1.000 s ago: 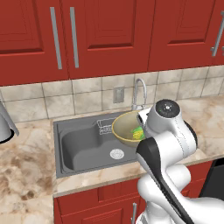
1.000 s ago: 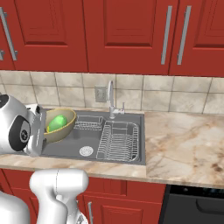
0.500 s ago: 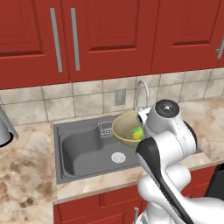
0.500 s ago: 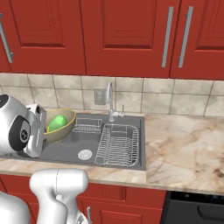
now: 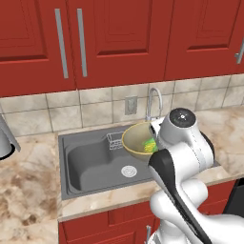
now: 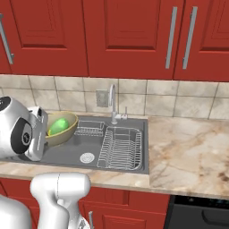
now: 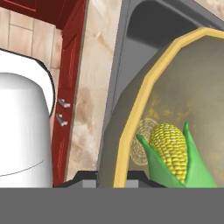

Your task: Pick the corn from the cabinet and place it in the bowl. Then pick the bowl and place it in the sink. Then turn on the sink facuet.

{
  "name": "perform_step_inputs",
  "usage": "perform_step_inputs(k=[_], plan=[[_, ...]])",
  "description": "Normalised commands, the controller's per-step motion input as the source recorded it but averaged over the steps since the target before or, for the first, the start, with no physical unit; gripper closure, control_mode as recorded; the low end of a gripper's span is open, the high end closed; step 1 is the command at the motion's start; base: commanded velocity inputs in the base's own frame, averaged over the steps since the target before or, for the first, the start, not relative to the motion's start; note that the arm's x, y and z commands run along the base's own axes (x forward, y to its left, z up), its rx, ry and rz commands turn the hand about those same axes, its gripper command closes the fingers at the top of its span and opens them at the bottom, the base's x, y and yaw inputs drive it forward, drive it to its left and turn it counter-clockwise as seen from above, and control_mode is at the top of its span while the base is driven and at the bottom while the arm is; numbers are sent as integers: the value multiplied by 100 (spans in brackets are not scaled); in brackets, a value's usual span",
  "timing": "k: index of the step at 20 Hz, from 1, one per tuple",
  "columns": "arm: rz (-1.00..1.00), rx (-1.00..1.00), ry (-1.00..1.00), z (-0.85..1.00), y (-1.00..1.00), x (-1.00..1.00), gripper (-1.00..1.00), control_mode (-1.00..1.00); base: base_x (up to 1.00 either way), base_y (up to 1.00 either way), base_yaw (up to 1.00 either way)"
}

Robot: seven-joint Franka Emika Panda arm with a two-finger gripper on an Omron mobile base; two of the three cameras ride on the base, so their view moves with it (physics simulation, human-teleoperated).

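The olive-tan bowl (image 5: 138, 142) with a yellowish rim hangs tilted over the right part of the grey sink (image 5: 88, 164), clear of the basin floor. The corn (image 7: 171, 151), yellow kernels in a green husk, lies inside the bowl (image 7: 131, 118). My gripper (image 7: 113, 177) is shut on the bowl's near rim, one fingertip on each side of the wall. In the right base view the bowl (image 6: 62, 129) and corn (image 6: 58, 126) sit just beyond my hand, over the sink (image 6: 91, 145). The silver gooseneck faucet (image 5: 151, 99) stands behind the basin.
A wire dish rack (image 6: 120, 148) fills the sink's right half, and a small wire basket (image 5: 114, 140) sits at its back. Red wall cabinets (image 5: 119, 38) with shut doors hang above. Marble counter (image 6: 188, 152) stretches to the right. A drain (image 5: 127, 171) lies below the bowl.
The whole picture has shifted slightly downward, so the camera moved a little. The bowl with the corn stays in my grip over the sink.
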Motion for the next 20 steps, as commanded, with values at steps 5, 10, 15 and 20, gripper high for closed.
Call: perform_step_inputs(k=[5,10,15,20], plan=[[1,2,12,-11,18,19,100,-100,0,0,0],[-10,7,10,-18,67,77,100,-100,0,0,0],[-27,6,2,-40,50,68,100,-100,0,0,0],[-40,8,1,-61,4,56,100,-100,0,0,0]])
